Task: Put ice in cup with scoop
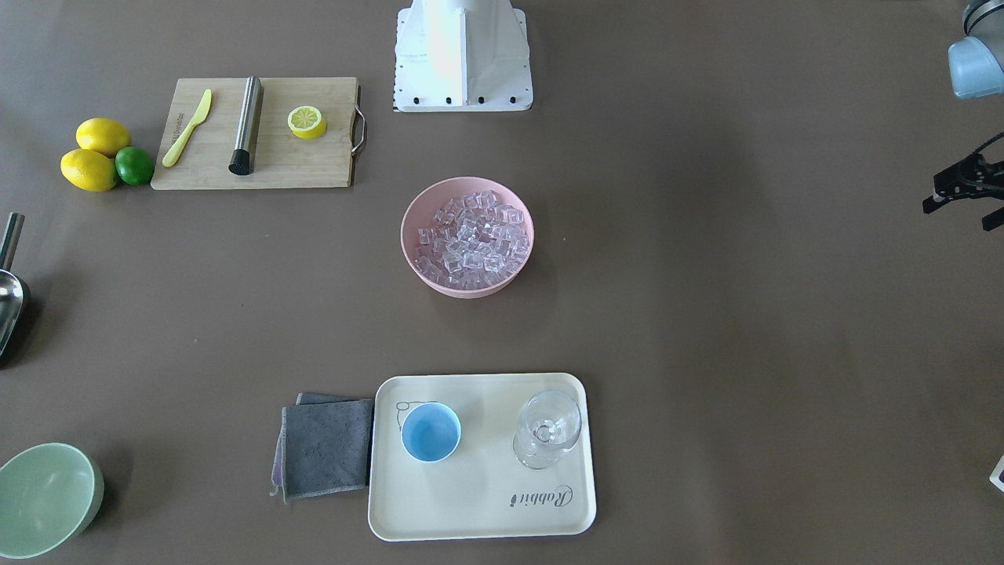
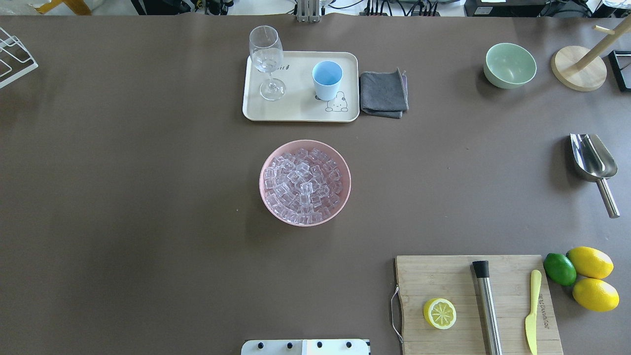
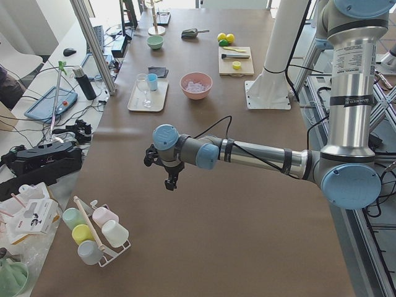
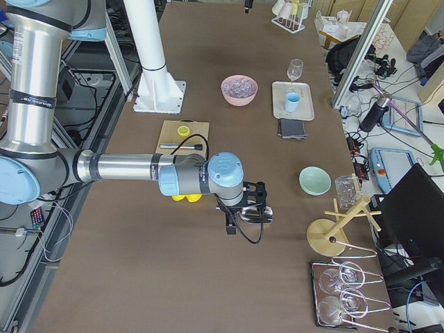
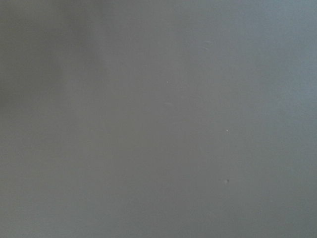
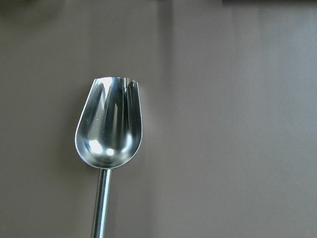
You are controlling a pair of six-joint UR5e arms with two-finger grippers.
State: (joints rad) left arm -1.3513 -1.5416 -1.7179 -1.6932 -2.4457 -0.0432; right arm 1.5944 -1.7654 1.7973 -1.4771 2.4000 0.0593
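The scoop lies on the desk far out on the robot's right. Its trough faces up and points away from the robot, and its handle points back toward it. Nothing grips it. The right fingers hang over it, and the wrist view looks straight down into the trough. Those fingers are spread wide.

The left fingers hover over bare desk at the opposite end, well apart from everything. They seem spread and hold nothing, though the front view crops them.

The ice fills a pink bowl at mid-desk. Beyond it the cup stands upright on a tray next to a glass. A grey cloth lies just beside the tray.
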